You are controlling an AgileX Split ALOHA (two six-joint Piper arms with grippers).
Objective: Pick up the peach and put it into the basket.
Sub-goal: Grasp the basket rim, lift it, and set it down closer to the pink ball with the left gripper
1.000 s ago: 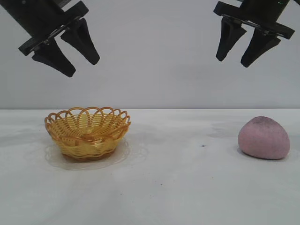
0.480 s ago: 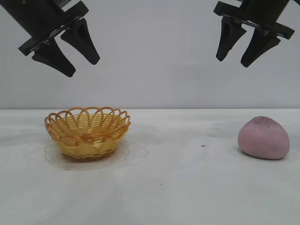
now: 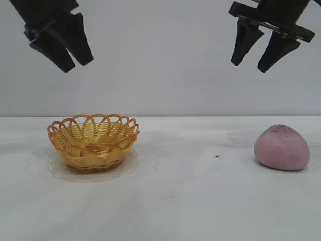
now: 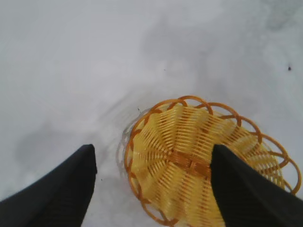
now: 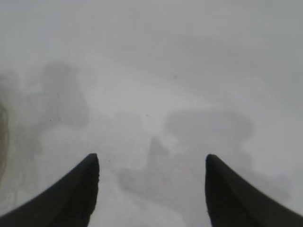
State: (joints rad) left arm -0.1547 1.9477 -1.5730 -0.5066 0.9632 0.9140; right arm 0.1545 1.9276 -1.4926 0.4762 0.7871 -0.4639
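Note:
The peach (image 3: 282, 148), a dull mauve-pink lump with grey smudges, rests on the white table at the right. The yellow wicker basket (image 3: 93, 141) with its orange looped rim stands at the left and holds nothing; the left wrist view looks down into the basket (image 4: 189, 161). My left gripper (image 3: 75, 64) hangs open high above the basket, a little to its left, nothing between its fingers (image 4: 61, 189). My right gripper (image 3: 249, 67) hangs open high up, above and left of the peach. The right gripper (image 5: 151, 158) sees mostly bare table, with a brownish sliver of something at the left edge; the peach is out of its view.
The white table (image 3: 190, 201) stretches between basket and peach, with one small dark speck (image 3: 216, 156) on it. A plain grey wall stands behind.
My left gripper has risen and turned, its fingers now pointing more steeply down and sitting farther left. The right gripper, peach and basket have not moved.

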